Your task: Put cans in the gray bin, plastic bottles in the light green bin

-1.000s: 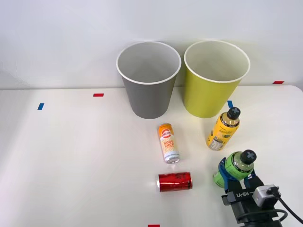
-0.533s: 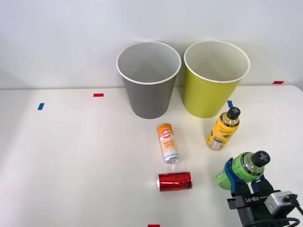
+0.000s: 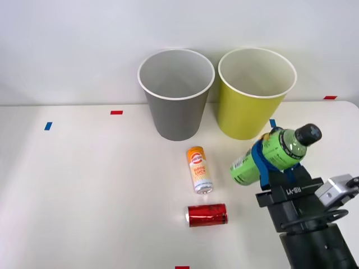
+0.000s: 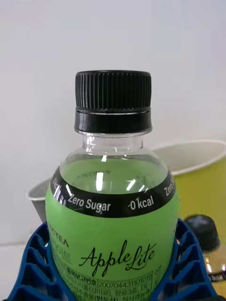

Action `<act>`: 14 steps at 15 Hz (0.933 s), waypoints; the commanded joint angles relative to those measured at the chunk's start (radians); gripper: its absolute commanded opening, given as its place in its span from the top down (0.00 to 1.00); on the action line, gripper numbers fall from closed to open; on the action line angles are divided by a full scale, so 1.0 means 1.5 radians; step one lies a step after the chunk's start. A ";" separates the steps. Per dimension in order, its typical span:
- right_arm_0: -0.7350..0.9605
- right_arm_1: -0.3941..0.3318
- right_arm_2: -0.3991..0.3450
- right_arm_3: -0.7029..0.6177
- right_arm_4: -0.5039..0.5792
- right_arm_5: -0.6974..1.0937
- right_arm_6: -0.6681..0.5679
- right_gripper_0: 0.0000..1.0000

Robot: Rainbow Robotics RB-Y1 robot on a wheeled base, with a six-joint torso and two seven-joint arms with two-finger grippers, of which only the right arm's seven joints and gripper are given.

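My right gripper (image 3: 267, 154) is shut on the green-label plastic bottle (image 3: 273, 152), which hangs tilted above the table, its black cap toward the right. It is in front of the light green bin (image 3: 245, 116). In the right wrist view the blue fingers (image 4: 33, 263) clasp the bottle (image 4: 113, 211) on both sides. Behind it in that view are the light green bin (image 4: 200, 181), the gray bin (image 4: 36, 200) and the black cap of the yellow-orange bottle (image 4: 202, 229). The gray bin (image 3: 175, 120) stands left of the green one. The orange-and-white can (image 3: 199, 169) and the red can (image 3: 207, 215) lie on the table.
Small tape marks dot the white table: red (image 3: 116, 112), blue (image 3: 48, 126), red (image 3: 330, 97) and red (image 3: 182, 267) at the front edge. A white wall rises close behind the two bins.
My gripper has lifted the green-label bottle off the table and carried it up and toward the light green bin. It now covers the yellow-orange bottle in the front view.
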 commanded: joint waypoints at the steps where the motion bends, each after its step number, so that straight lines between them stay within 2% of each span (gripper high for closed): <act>1: -0.060 0.022 -0.032 -0.003 0.002 0.033 0.000 1.00; 4: -0.111 0.073 -0.082 -0.015 0.000 0.111 0.000 1.00; 7: -0.176 0.134 -0.158 -0.080 -0.020 0.285 -0.011 1.00; 9: -0.233 0.174 -0.209 -0.081 -0.058 0.369 -0.013 1.00; 11: -0.303 0.208 -0.270 -0.068 -0.061 0.485 -0.009 1.00; 14: -0.396 0.234 -0.295 0.025 -0.014 0.497 -0.013 1.00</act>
